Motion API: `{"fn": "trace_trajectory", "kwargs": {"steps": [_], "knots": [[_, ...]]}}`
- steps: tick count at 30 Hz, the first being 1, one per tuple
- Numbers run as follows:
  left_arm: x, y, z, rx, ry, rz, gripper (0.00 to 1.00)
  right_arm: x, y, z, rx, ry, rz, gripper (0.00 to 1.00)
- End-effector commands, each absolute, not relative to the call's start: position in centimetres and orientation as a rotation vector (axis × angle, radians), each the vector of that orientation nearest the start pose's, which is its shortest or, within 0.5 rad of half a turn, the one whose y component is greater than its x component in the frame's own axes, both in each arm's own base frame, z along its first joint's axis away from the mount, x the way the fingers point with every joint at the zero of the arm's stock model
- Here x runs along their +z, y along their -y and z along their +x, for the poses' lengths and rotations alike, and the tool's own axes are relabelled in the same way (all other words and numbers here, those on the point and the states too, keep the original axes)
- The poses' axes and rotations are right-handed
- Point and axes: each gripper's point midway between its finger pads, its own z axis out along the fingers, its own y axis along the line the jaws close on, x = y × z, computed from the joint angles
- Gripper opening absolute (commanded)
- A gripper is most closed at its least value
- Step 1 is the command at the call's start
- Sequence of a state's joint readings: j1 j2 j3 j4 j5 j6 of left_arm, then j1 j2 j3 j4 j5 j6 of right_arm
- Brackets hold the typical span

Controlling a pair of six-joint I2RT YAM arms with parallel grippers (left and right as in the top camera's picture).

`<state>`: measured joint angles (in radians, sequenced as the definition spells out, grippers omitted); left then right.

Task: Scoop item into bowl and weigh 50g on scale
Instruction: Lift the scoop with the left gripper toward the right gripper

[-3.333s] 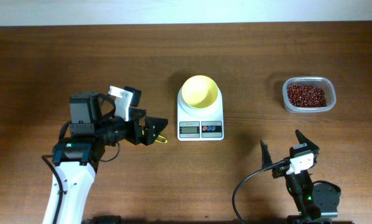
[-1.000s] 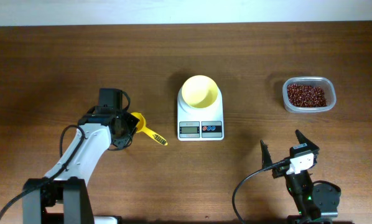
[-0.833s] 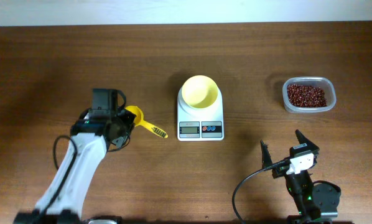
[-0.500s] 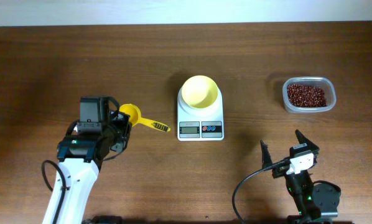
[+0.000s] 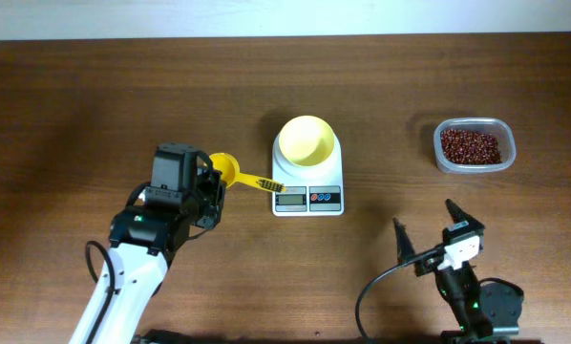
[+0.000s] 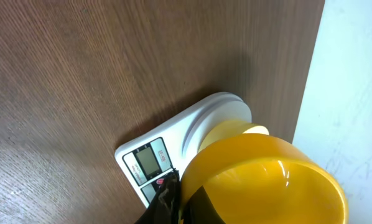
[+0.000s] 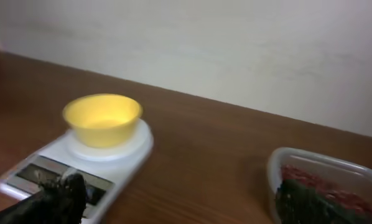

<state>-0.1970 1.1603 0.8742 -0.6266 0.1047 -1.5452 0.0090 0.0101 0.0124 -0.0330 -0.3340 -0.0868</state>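
The small orange-yellow plastic scoop with a handle (image 5: 226,170) is pinched in the left claw (image 5: 209,183), whose fingers are pressed together on it. It is held near the left edge of the small white digital scale (image 5: 309,186), and its handle is pointed toward that scale. In the left wrist view the inside of the scoop (image 6: 260,180) is seen bare; no bean is carried in it. The pale yellow round bowl (image 5: 306,140) is placed on the weighing plate of the scale and is seen empty as well. The figures on the grey display cannot be read.

The many small dark red-brown beans (image 5: 471,145) are all kept in the clear rounded-rectangular plastic tub (image 5: 507,143), which is set on the brown wooden tabletop (image 5: 95,86) well apart from the scoop, on the far side of the scale. The right claw (image 5: 422,214) is spread wide and nothing is held in it; it is kept raised near the front edge.

The task is judged to be at its beginning. The tool is taken and the bowl is set on the scale, but no scooping is done yet. The scoop is to be brought across to the tub, filled, emptied into the bowl, and the amount is to be adjusted until the wanted weight is shown.
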Motion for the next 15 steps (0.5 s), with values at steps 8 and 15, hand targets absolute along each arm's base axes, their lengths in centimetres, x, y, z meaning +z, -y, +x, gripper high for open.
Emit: {"fn": "trace_trajectory", "kwargs": {"steps": [8,15], "knots": [[15.4,7.4,30.8,-0.762,-2.091,-1.646,0.00,17.9,-7.7,22.9,1.237,-1.603,0.560,0.99],[15.4,7.4,30.9,-0.767,-2.087,-1.647,0.00,19.7,-8.5,22.9,1.190,-1.571,0.372,0.99]]}}
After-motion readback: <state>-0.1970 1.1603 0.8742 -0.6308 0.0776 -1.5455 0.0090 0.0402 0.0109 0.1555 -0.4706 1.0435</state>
